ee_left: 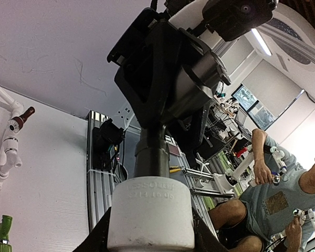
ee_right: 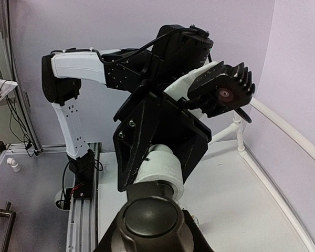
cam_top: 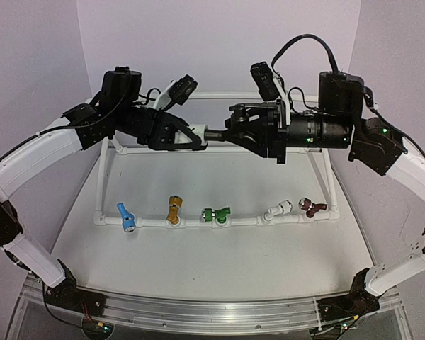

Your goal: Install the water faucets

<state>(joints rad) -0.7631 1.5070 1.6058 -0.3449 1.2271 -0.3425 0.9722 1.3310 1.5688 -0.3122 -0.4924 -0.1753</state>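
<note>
left gripper (cam_top: 197, 139): clamped on the white fitting (ee_left: 150, 215) at one end of the dark grey faucet (cam_top: 216, 134)
right gripper (cam_top: 234, 132): fingers hug the faucet's dark rounded end; looks closed on it, but contact is hard to confirm from the wrist view
faucet position: held in mid-air between the two grippers, lying roughly level, well above the table (cam_top: 219, 262)
other faucets: blue (cam_top: 125, 216), gold (cam_top: 173, 210), green (cam_top: 216, 214), white (cam_top: 278, 210) and maroon (cam_top: 312, 207), in a row on the front rail of the white pipe frame (cam_top: 152, 222)
relation: held faucet sits above and behind that row, apart from it
</note>
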